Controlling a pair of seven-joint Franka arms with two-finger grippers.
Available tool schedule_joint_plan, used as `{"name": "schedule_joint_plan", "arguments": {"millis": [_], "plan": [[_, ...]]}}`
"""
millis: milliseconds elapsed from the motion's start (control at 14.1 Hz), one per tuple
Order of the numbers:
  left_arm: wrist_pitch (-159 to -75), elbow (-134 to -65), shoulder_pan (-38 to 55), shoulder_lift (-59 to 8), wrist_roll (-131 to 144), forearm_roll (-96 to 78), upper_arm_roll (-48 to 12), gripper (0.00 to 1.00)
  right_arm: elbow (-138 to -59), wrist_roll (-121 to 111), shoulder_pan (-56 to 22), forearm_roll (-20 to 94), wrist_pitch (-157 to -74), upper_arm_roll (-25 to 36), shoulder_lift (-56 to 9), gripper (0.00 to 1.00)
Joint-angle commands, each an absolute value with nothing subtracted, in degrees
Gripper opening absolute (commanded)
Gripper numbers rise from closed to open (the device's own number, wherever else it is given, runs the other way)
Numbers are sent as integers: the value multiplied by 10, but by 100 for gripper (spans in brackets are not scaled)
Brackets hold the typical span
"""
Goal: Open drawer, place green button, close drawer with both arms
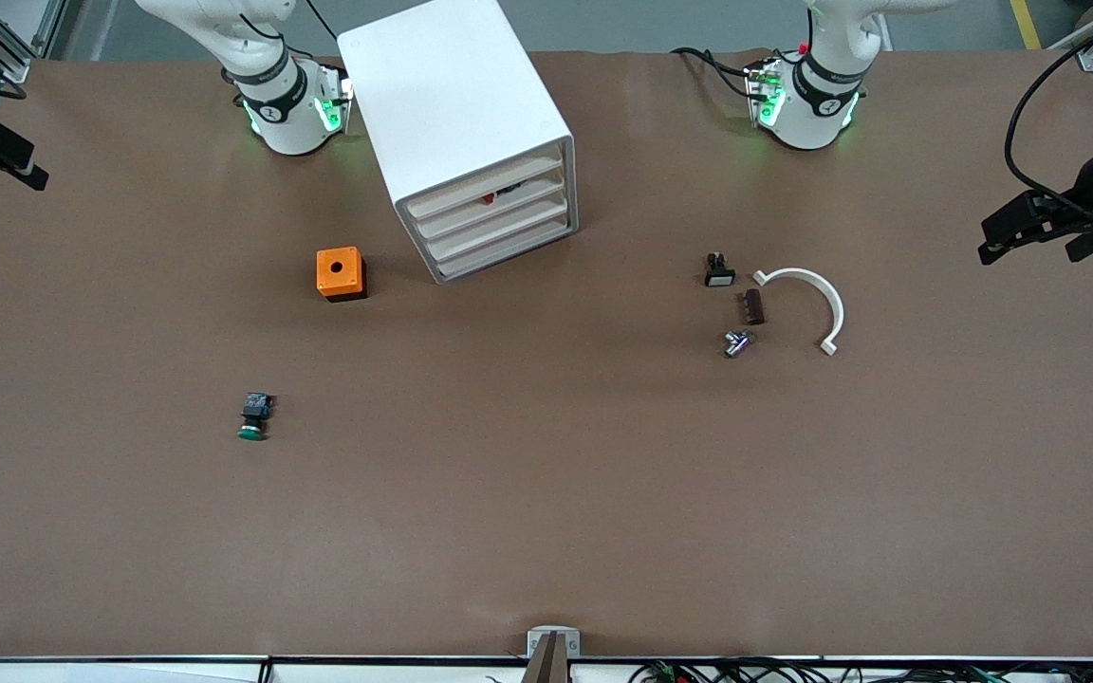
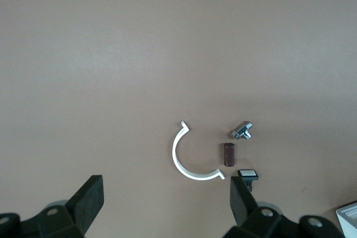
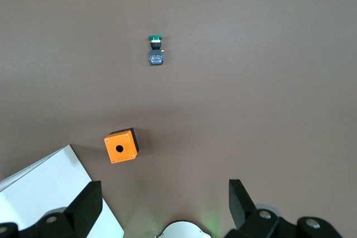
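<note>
While all the drawers [image 1: 494,213] sit shut in the white cabinet [image 1: 456,114], I hold my left claw [image 2: 167,204] and right claw [image 3: 162,207] high at their own ends of the counter [image 1: 546,493], jaws apart and empty. The button [image 1: 253,415] lies on the counter toward the right arm's end, nearer the front camera than the orange cube [image 1: 341,273]. To open cleanly, I should hook one drawer lip squarely and pull straight along its slide, steadying the cabinet with the other claw.
</note>
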State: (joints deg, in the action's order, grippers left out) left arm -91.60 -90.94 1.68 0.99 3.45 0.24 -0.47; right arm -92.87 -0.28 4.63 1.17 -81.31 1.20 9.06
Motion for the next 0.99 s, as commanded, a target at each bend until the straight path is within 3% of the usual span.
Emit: {"name": "schedule_joint_plan", "arguments": {"millis": [0,426,922], "plan": [[-905,-901,15,7,33,4,-7,100,-928,7,47,19,-807,11,95,100],[-875,-900,5,-4,36,4,-2,100,-928,6,47,19,-805,11,95,100],[-893,-903,2,-97,41,4,-4,100,-928,7,48,19,-805,11,95,100]]}}
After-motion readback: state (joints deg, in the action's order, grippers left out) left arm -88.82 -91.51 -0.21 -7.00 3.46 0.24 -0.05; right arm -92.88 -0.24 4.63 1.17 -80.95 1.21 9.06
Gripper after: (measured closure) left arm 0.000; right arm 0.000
